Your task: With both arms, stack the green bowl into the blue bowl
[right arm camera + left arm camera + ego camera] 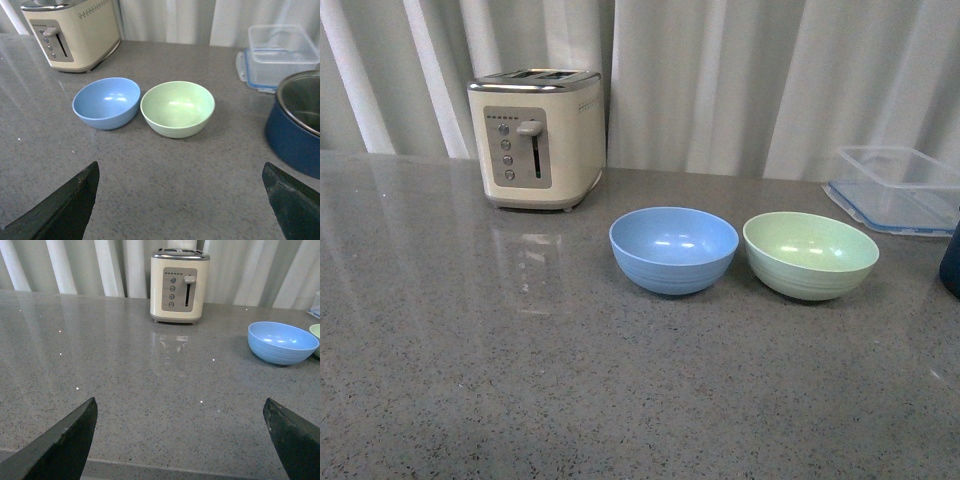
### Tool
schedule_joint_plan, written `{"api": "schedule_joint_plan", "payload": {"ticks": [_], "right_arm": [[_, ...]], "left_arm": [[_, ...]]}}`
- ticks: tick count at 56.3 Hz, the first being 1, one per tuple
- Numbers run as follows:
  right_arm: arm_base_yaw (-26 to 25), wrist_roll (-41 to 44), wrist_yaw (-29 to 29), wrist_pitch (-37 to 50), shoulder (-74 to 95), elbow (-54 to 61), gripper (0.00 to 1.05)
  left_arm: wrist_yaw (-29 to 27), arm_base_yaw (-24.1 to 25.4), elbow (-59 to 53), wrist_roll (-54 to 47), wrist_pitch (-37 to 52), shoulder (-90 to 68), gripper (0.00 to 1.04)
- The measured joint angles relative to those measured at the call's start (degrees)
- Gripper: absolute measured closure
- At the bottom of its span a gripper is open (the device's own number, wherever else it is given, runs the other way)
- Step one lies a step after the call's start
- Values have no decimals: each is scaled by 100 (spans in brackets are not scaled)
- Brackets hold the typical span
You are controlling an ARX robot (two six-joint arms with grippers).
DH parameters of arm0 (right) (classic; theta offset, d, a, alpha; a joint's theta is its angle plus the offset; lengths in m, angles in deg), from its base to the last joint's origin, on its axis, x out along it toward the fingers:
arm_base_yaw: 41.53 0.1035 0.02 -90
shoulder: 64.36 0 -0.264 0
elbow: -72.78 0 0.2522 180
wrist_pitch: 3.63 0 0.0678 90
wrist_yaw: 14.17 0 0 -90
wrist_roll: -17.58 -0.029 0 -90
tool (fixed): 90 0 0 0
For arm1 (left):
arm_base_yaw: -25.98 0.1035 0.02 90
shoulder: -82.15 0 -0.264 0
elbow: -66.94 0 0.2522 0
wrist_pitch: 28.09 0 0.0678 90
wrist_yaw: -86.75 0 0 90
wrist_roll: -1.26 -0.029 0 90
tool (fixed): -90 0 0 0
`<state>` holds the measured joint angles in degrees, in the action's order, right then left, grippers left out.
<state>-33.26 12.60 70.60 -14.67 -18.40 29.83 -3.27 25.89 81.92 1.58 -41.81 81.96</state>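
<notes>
The left gripper (179, 401) and right gripper (180, 164) are held spread wide and empty over the grey countertop (470, 380). The green bowl (810, 255) is seen just beside the blue bowl (673, 250), at its 3 o'clock. A cream toaster (536, 138) is set at the blue bowl's 10 o'clock, a clear container (898, 188) at the green bowl's 2 o'clock, and a dark blue pot (295, 125) at its 3 o'clock.
</notes>
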Motion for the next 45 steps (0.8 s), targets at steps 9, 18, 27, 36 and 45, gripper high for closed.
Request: {"api": "schedule_joint_plan", "payload": {"ticks": [9, 18, 27, 36, 45], "right_arm": [[179, -350, 144, -404, 2127, -1731, 10], [212, -385, 638, -850, 3705, -3097, 10], [192, -262, 1172, -1060, 4962, -4000, 10], [120, -170, 1530, -1222, 5772, -4533, 10], [11, -153, 1784, -1211, 6264, -4769, 10]], "left_arm": [[0, 0, 0, -2, 0, 0, 7], [-2, 0, 0, 0, 0, 0, 7], [0, 0, 0, -2, 0, 0, 7], [0, 0, 0, -2, 0, 0, 7], [0, 0, 0, -2, 0, 0, 7]]}}
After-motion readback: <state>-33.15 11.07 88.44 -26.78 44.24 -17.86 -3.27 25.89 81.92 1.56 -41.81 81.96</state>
